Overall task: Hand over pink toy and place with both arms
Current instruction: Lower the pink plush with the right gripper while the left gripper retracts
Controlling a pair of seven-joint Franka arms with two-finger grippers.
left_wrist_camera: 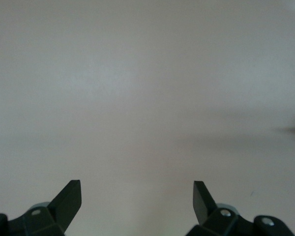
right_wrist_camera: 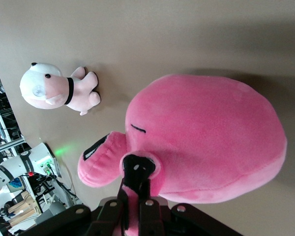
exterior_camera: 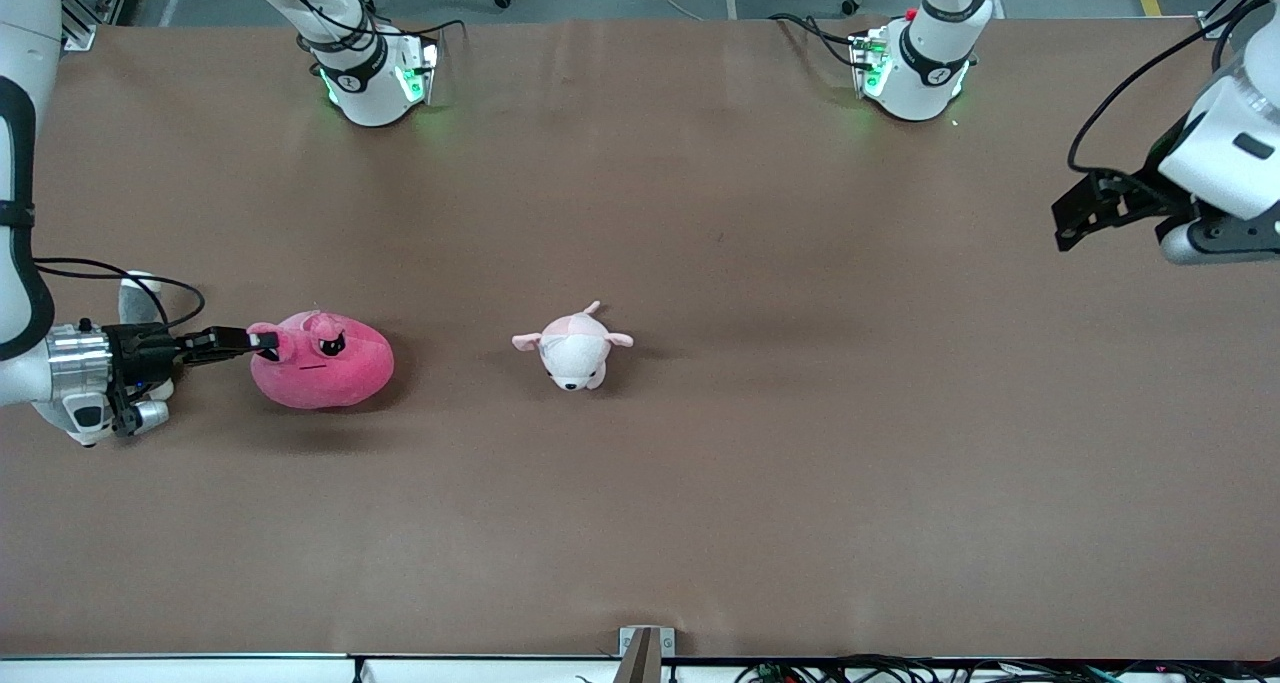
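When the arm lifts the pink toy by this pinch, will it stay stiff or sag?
The pink toy is plush, so it will probably sag and swing. The right gripper pinches only a small nub at its edge, so it may slip. It looks light for its size.

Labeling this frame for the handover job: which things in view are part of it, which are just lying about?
Part of the job:
- pink toy, on the table toward the right arm's end
- right tool, shut on the toy's ear nub
- left tool, open, waiting over the left arm's end

Lying about:
- pale pink-and-white plush, beside the toy, mid-table
- grey-and-white plush, mostly hidden by the right arm
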